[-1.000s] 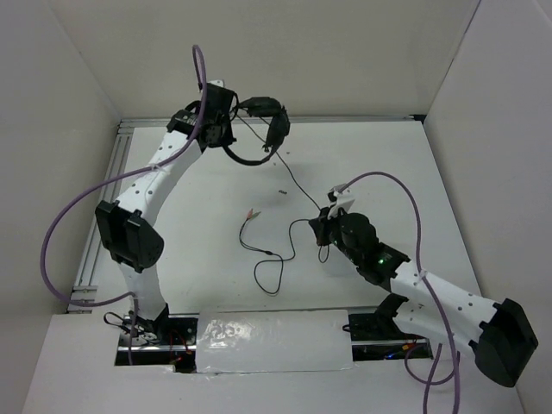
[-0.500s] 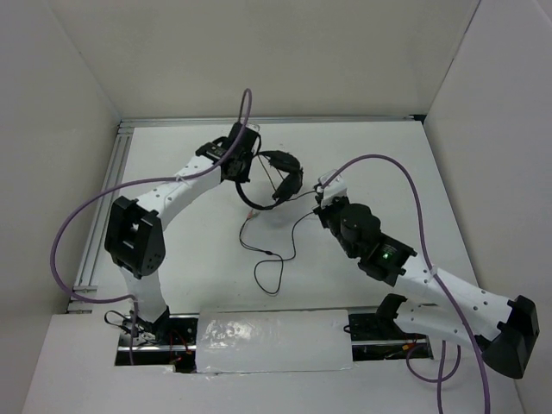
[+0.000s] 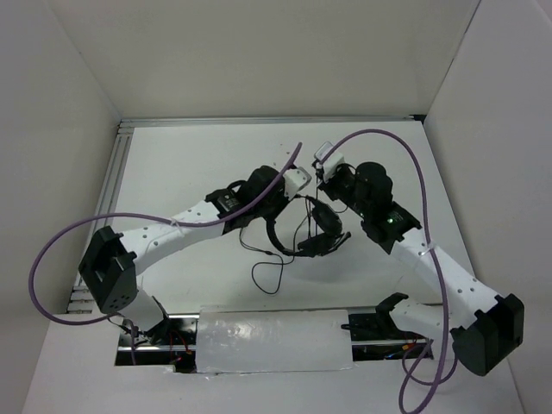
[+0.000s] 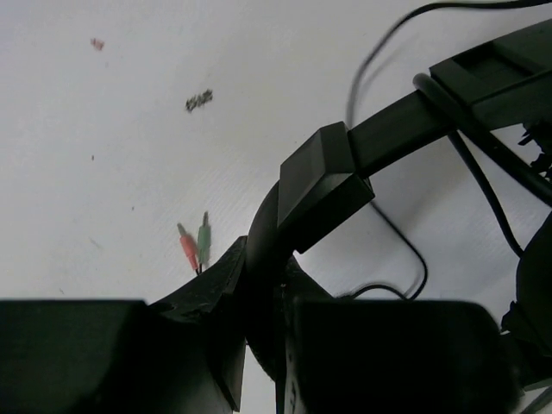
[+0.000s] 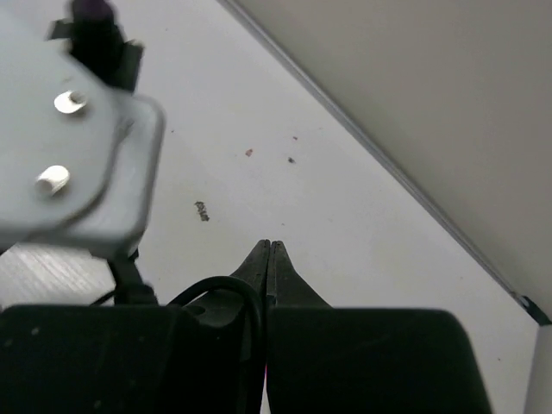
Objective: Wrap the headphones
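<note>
The black headphones [image 3: 317, 231] hang over the middle of the table, with my left gripper [image 3: 276, 207] shut on them. In the left wrist view the curved headband [image 4: 328, 185] runs down between the jaws of the left gripper [image 4: 269, 297], which are clamped on it. The thin black cord [image 4: 487, 194] trails past it, and its pink and green plugs [image 4: 195, 245] lie on the table below. My right gripper [image 3: 335, 179] is just right of the left one. In its own view the right gripper [image 5: 270, 247] is shut, and a loop of cord [image 5: 226, 283] runs into the seam between its fingers.
Slack cord [image 3: 267, 274] loops on the white table [image 3: 172, 164] towards the near edge. The left arm's grey wrist housing [image 5: 73, 129] sits close on the right gripper's left. White walls enclose the table on three sides. Purple robot cables [image 3: 379, 136] arch over both arms.
My left arm has swung from the back left to the table's middle, carrying the headphones. My right gripper has risen and moved back with the cord, ending beside the left one.
</note>
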{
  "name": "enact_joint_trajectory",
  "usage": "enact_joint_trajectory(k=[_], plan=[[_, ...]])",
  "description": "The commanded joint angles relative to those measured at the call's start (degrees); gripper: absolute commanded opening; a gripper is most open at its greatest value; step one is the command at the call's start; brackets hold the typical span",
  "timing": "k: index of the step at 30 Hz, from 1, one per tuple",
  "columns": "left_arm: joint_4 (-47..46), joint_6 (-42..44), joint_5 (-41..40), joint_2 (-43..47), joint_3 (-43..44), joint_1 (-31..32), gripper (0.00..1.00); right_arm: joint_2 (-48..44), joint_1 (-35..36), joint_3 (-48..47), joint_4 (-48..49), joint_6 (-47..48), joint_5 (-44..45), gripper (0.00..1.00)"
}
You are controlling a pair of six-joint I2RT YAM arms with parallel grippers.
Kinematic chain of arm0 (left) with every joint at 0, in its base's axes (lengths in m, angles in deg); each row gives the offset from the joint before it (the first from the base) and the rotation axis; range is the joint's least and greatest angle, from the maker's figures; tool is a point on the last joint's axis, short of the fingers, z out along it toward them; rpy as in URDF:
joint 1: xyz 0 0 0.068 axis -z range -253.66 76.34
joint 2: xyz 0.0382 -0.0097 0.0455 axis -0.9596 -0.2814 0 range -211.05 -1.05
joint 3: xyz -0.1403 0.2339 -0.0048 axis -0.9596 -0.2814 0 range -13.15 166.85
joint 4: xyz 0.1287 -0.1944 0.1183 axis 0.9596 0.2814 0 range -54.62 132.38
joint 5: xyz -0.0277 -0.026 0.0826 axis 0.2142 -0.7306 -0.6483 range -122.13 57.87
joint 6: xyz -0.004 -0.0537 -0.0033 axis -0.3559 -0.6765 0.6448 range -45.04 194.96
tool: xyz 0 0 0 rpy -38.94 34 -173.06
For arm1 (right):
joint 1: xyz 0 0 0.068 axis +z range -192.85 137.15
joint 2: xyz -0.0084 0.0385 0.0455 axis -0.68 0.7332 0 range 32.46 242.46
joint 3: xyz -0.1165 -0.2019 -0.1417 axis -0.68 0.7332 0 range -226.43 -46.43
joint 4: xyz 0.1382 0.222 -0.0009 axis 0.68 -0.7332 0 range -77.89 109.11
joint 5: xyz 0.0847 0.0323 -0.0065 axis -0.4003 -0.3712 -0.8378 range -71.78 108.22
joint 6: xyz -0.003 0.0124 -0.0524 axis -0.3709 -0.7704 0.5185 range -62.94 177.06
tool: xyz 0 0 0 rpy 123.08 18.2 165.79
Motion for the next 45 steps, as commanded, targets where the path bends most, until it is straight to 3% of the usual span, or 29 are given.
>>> enact_joint_trajectory(k=[1, 9, 13, 18, 24, 29, 36, 39, 45], plan=[[-3.2, 5.4, 1.0, 2.1, -2.1, 4.4, 0.00, 4.1, -3.6, -5.8, 1.1, -1.1, -11.8, 0.00], [-7.0, 8.9, 2.4, 7.4, -6.3, 9.8, 0.00, 11.5, -11.0, -7.3, 2.4, -5.8, -20.9, 0.00], [-6.8, 10.0, 6.3, 10.1, -5.7, 10.2, 0.00, 14.1, -14.7, -6.1, 1.6, -5.9, -34.9, 0.04], [-7.7, 14.0, 11.3, 13.3, -4.6, 10.9, 0.00, 20.2, -15.3, -9.1, -3.9, -3.4, -47.3, 0.14], [-8.3, 13.1, 10.1, 14.6, -1.0, 11.0, 0.00, 22.1, -15.2, -7.4, -1.4, -4.5, -52.1, 0.16], [-4.1, 8.6, 7.4, 13.6, 11.5, 10.9, 0.00, 23.6, -14.6, -4.2, 4.2, -7.0, -59.2, 0.23], [2.9, 10.4, 8.1, 9.8, 28.7, 10.9, 0.00, 30.3, -11.1, -4.8, 11.3, -13.3, -57.4, 0.28], [7.3, 10.4, 8.5, 7.8, 36.0, 10.8, 0.00, 33.8, -9.7, -3.5, 21.1, -18.6, -59.5, 0.28], [7.4, 12.0, 5.8, 6.5, 41.0, 9.8, 0.00, 41.3, -5.5, -1.7, 31.5, -27.3, -59.9, 0.26]])
